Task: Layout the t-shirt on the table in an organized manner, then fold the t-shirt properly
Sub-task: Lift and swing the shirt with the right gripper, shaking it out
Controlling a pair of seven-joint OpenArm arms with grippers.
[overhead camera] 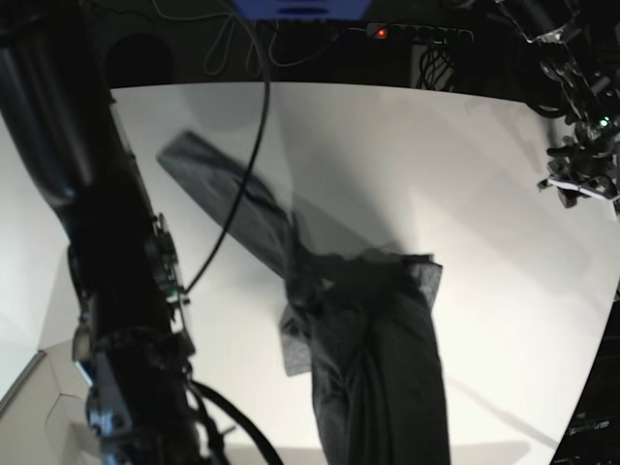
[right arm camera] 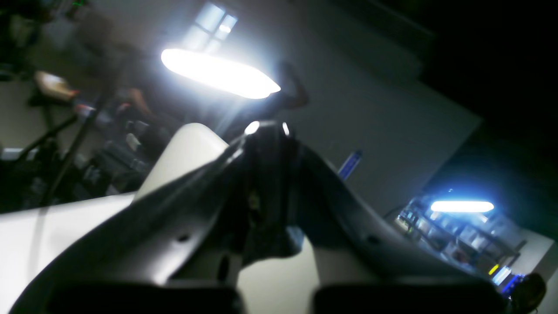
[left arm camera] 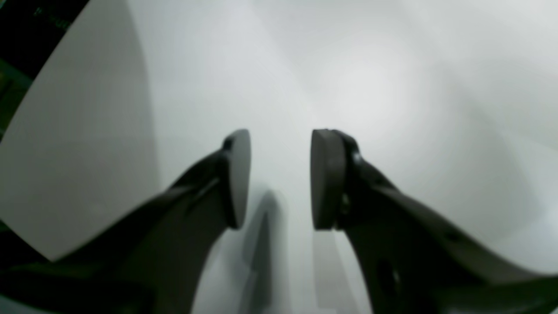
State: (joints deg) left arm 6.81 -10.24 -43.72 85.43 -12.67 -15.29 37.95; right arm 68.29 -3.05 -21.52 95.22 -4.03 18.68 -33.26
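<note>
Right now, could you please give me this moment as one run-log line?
t-shirt: bunched, partly lifted off table | right pincer: shut on t-shirt | left pincer: open, empty, over table

A robotics lab or workshop, by the look of it. The large smooth white tabletop (overhead camera: 465, 165) fills the base view, with black cables (overhead camera: 232, 39) and a dark device showing a small red indicator light (overhead camera: 382, 32) at twelve o'clock. In the right wrist view, long bright ceiling lamps (right arm camera: 220, 74) glow overhead, and at four o'clock sit blurred, cluttered equipment shelves (right arm camera: 462, 237), possibly racks of gear.
</note>
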